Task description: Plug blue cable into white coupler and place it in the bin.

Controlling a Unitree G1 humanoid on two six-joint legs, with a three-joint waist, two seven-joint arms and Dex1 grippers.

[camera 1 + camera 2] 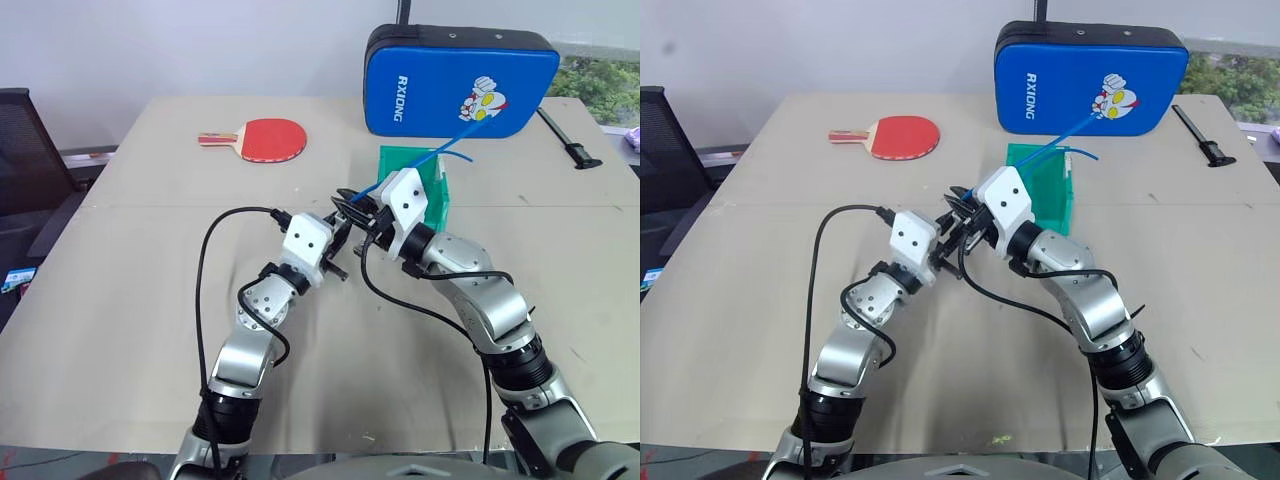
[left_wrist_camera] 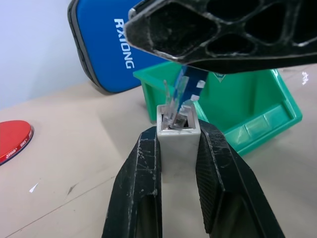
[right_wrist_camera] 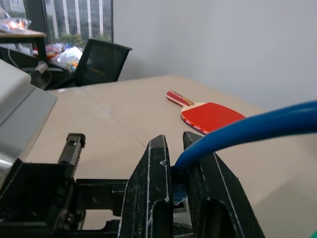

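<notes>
**A:** What's around you on that tan desk?

**B:** A red paddle far back on my left, a big blue padded case standing at the far edge, and the bin, the small green one, just in front of the case. The bin has nothing of mine in it yet.

**A:** And your two sets of jaws?

**B:** Both are raised over the desk and meet tip to tip, just beside the bin. My left gripper is clamped on the white coupler, socket facing outward. My right gripper is pinched tight on the blue cable close to its plug; the rest of the cable arcs up and away over the bin.

**A:** So is it plugged?

**B:** Partly, I'd judge. From my left wrist the clear plug sits at the socket's mouth, tilted, perhaps just entering. I can't tell that it has seated.

**A:** What's left?

**B:** Pushing the plug home, then carrying the joined pair over and dropping it in the bin.
</notes>
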